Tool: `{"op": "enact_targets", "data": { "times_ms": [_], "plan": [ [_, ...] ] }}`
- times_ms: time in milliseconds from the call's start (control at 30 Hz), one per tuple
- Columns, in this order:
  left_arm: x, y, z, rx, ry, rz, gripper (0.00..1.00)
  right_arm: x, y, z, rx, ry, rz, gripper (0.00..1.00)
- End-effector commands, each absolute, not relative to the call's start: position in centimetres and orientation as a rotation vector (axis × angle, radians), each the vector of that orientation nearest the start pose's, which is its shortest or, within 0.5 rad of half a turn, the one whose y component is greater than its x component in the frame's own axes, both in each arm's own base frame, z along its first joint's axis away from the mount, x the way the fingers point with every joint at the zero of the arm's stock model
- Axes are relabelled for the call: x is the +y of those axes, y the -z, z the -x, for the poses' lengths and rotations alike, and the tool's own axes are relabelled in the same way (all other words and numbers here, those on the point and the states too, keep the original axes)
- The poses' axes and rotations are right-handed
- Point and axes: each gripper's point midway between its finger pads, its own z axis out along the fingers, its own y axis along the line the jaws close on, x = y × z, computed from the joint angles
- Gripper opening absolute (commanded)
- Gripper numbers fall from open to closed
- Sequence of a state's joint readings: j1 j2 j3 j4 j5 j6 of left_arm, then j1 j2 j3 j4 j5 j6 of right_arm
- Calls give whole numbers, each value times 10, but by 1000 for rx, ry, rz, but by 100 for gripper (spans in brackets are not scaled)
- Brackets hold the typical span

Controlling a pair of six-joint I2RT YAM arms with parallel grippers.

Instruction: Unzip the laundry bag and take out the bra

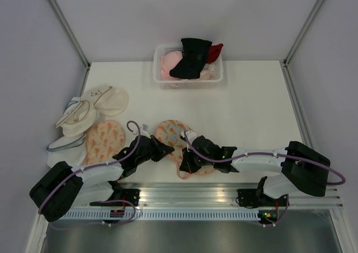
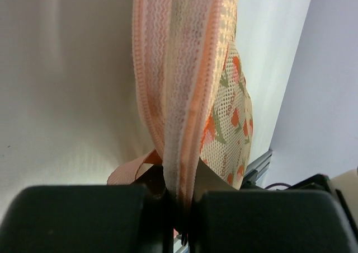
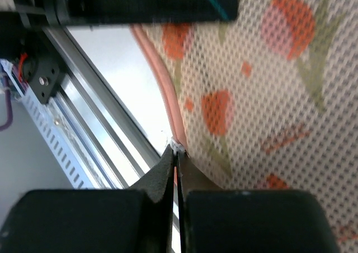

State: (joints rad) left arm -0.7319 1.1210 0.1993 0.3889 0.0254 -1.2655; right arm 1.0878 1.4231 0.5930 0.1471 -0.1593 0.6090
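Note:
The laundry bag [image 1: 170, 132], peach mesh with an orange-and-green print, lies near the table's front edge between both arms. My left gripper [image 1: 167, 150] is shut on its pink zipper edging [image 2: 184, 68], which rises in folded bands from between the fingers [image 2: 180, 200]. On the bag's right side, my right gripper [image 1: 187, 162] is shut, its tips [image 3: 176, 152] pinching a small white piece at the pink edge of the mesh [image 3: 268, 96]. The bra is hidden.
A white basket [image 1: 158, 68] at the back holds black, pink and red garments. A smaller orange printed pouch [image 1: 103, 141] and plain cream pouches [image 1: 106, 99] lie at the left. An aluminium rail [image 1: 190, 194] runs along the near edge.

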Motion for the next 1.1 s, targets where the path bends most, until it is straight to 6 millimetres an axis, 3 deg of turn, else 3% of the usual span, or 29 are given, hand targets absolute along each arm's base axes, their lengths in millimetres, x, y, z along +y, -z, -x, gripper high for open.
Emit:
{"op": "enact_targets", "data": {
  "times_ms": [0,133,233,267,400,500,533,600,633,733,833,867,900,933,967,1067],
  "plan": [
    [-231,-63,-222,2205,1050,643,2,318,-39,-95,2477,-943,784,0],
    [-228,-64,-228,2214,1019,626,2,297,-26,-84,2562,-833,778,1],
    [-225,-68,-232,2240,986,579,2,269,-15,-95,2622,-618,671,0],
    [-223,-66,-232,2256,964,537,2,246,-8,-107,2632,-439,601,1],
    [-222,-73,-240,2271,960,435,2,210,-19,-136,2569,-157,391,1],
    [-237,-79,-249,2289,989,304,2,201,-31,-154,2494,-76,295,0],
    [-251,-81,-255,2317,1019,240,2,201,-32,-157,2482,-64,283,0],
    [-267,-77,-260,2356,1040,107,2,205,-33,-165,2453,-59,279,0],
    [-284,-75,-266,2393,1089,23,2,207,-33,-168,2446,-66,278,0],
    [-310,-81,-282,2395,1167,-67,7,220,-32,-173,2431,-103,297,1],
    [-309,-64,-299,2424,1082,-15,33,231,-33,-175,2422,-143,293,0],
    [-307,-62,-301,2431,1063,0,56,234,-33,-175,2424,-160,300,0],
    [-305,-61,-301,2434,1045,20,64,235,-33,-175,2428,-170,304,1],
    [-296,-52,-298,2468,995,75,70,240,-34,-173,2431,-198,310,1],
    [-291,-61,-297,2448,982,99,77,242,-34,-173,2430,-209,322,0],
    [-259,-49,-283,2474,840,240,82,252,-38,-170,2425,-285,345,1]
  ]
}}
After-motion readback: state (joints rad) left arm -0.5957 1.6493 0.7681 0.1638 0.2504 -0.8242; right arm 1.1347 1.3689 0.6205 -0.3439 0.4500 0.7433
